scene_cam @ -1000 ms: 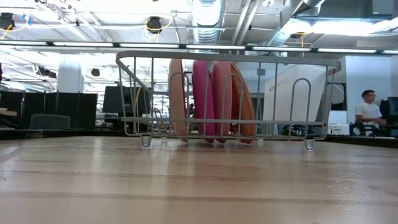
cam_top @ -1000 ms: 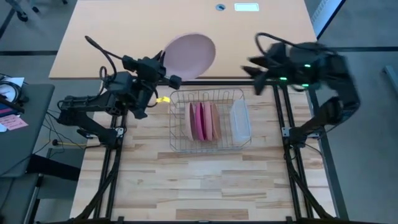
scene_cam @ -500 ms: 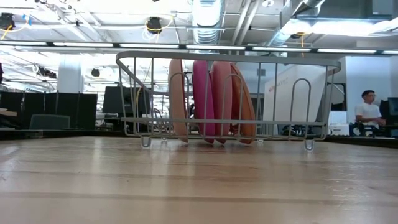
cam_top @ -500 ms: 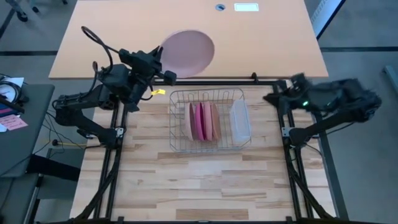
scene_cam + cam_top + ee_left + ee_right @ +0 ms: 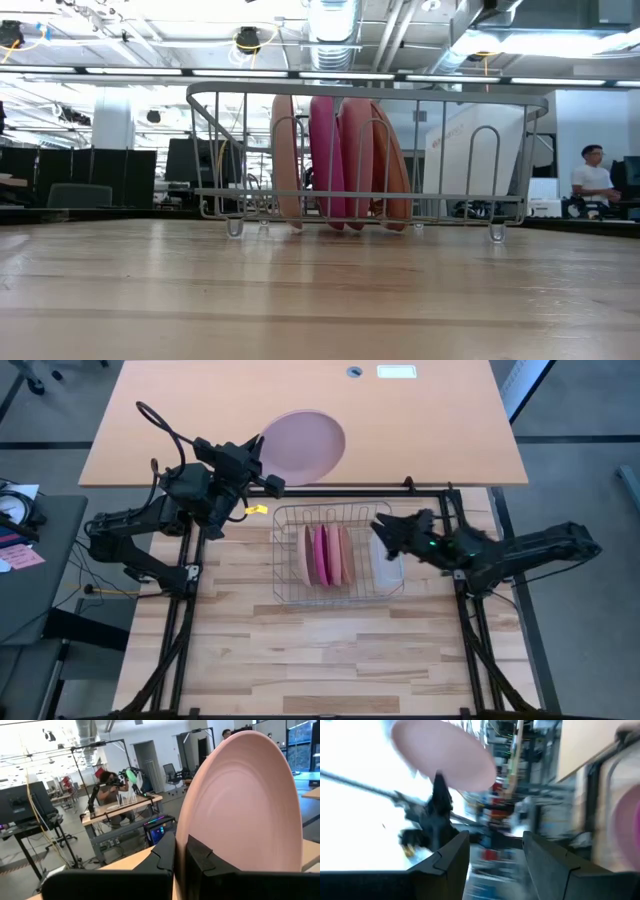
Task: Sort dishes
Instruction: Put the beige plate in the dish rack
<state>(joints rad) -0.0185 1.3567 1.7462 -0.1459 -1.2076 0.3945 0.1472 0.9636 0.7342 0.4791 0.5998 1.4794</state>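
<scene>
plate (image 5: 240, 805) rim inside left pincer (image 5: 181, 851)

Wire metal rack (image 5: 340, 556), matt plastic plates (image 5: 325, 555), wood table (image 5: 330, 650).

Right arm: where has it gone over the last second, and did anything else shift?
The right gripper swung from over the orange desk's near edge down toward the rack; it now hangs, jaws open and empty, over the translucent tub in the wire rack. The left gripper drifted slightly, still clamped on the pale pink plate over the orange desk. The racked plates stayed put.
</scene>
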